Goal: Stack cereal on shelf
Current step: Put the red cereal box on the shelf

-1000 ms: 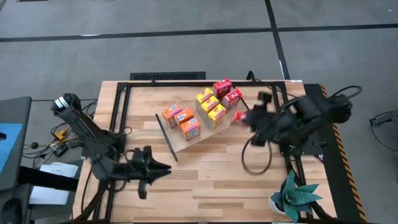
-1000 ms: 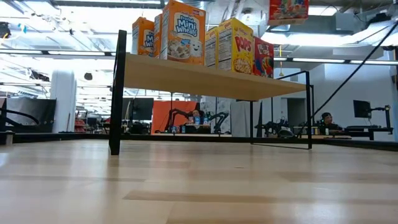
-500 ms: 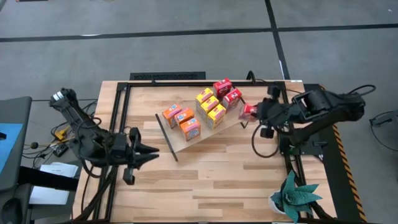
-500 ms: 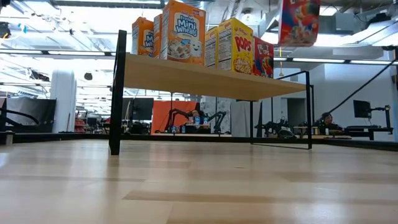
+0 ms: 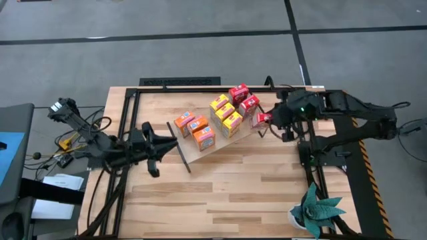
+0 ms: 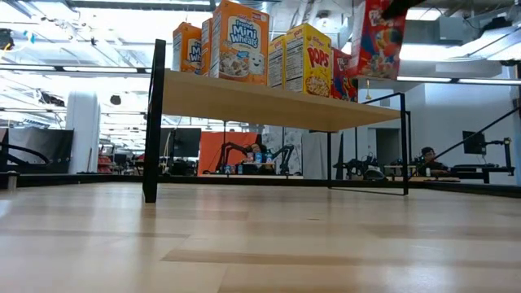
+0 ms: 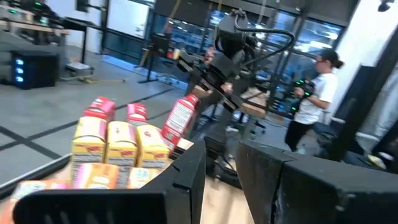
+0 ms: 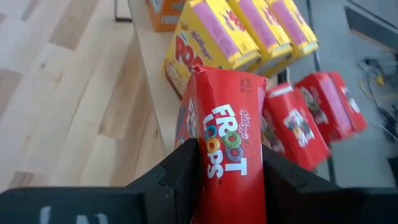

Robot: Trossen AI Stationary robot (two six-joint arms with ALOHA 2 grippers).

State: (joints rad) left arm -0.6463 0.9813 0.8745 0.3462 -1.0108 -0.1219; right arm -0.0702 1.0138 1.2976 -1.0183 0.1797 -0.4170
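The light-wood shelf [image 5: 220, 143] stands slantwise on the table, on black rod frames [image 6: 152, 122]. On it stand three orange cereal boxes [image 5: 195, 127], three yellow ones [image 5: 226, 112] and two red ones [image 5: 243, 97]. My right gripper [image 5: 269, 119] is shut on another red cereal box [image 8: 229, 137] over the shelf's right end; the low view [image 6: 376, 37] shows it above the board. My left gripper [image 5: 167, 141] is mostly shut and empty at the shelf's left end, and its fingers show in the left wrist view [image 7: 219, 168]. My right gripper pinches the red box between its two fingers [image 8: 180, 165], on two opposite sides [image 8: 198, 155] near its upper end. The fingers come from the table's right. The box is lifted clear above the shelf's right end and tilts [image 6: 383, 49].
Black rails [image 5: 180, 81] frame the tabletop. A green plant-like thing [image 5: 317, 208] stands at the near right corner. A person [image 7: 311, 99] stands in the room beyond the table. Bare tabletop [image 5: 227, 193] lies on the near side of the shelf.
My right gripper has carried the red box slightly toward the table's far edge, to the shelf's right end, and down; the box now tilts. My left gripper has gone toward the table's far edge, up to the shelf's left end.
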